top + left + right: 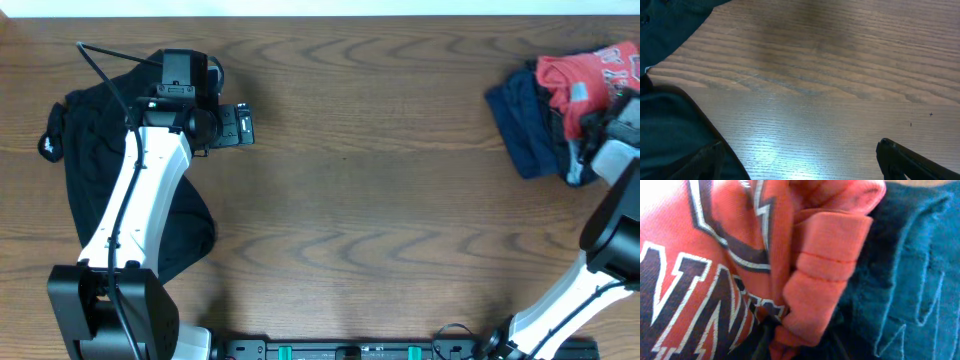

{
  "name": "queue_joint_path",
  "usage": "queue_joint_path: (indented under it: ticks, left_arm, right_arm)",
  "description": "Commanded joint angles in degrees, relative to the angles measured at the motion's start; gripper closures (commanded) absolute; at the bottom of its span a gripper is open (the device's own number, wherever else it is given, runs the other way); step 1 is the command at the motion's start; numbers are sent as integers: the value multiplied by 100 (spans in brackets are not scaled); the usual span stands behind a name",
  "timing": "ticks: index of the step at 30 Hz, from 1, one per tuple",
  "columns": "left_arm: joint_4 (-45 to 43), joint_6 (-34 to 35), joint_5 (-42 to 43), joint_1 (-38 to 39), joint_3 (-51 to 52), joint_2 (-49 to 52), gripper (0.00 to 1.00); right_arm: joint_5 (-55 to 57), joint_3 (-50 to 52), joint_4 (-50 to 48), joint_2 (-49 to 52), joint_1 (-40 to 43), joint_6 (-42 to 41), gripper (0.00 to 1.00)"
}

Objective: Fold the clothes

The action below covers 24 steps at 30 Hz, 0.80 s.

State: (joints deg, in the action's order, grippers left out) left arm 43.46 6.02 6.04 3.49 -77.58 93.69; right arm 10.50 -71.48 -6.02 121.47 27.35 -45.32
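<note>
Clothes sit in two lots on the tabletop (380, 220): a black garment (85, 170) spread at far left under the left arm, and a heap at far right, red shirt (585, 80) over navy garment (525, 115). Left tool (245, 125) hangs just beside the black cloth, jaws wide apart, empty. Right tool (603, 122) is pressed into the red folds; whether it grips, cannot tell. Likely step: drawing one piece off the heap. Pinch a single layer at a hem, lift clear of the navy one, carry to bare centre.
</note>
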Motion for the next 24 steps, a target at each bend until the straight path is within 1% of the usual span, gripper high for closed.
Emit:
queue_joint_path:
  ticks: [1,3,6,8,11,13,15,16,18,20,24]
  left_arm:
    - [35,28,39,-20,50,66,2]
    - [61,31,39,-20,50,66,2]
    - [66,28,39,-20,50,66,2]
    - [66,28,39,-20,50,66,2]
    - [83,28,39,-20,50,66,2]
    - [96,28,39,-20,50,66,2]
    - [107,28,39,-20,50,66,2]
    - [109,28,39,-20,50,66,2]
    - [109,28,39,-20,50,66,2]
    - [111,28,39,-20,50,66,2]
    - [114,28,39,-20,50,66,2]
  right_arm:
    - [-839,411,81,616,-590,-1003,63]
    - [-664,409,-271,616,-758,-1202,59]
    - [-472,396,-916,612,-892,-1038,53]
    - [-597,332,-1088,549,-859,-682,47]
    - [-994,197,-1021,286,-737,219,36]
    - [-1134,142,-719,-81,-651,758,28]
    - [-1182,111,-352,-509,-595,1270,16]
    - [-1239,107,-186,-717,-577,1556,12]
    - [-1589,107,269,-1204,-560,2256,1]
    - [-1878,107,914,-1661,-568,2809,1]
    - [-1976,107,2251,-2288,-669,3401,1]
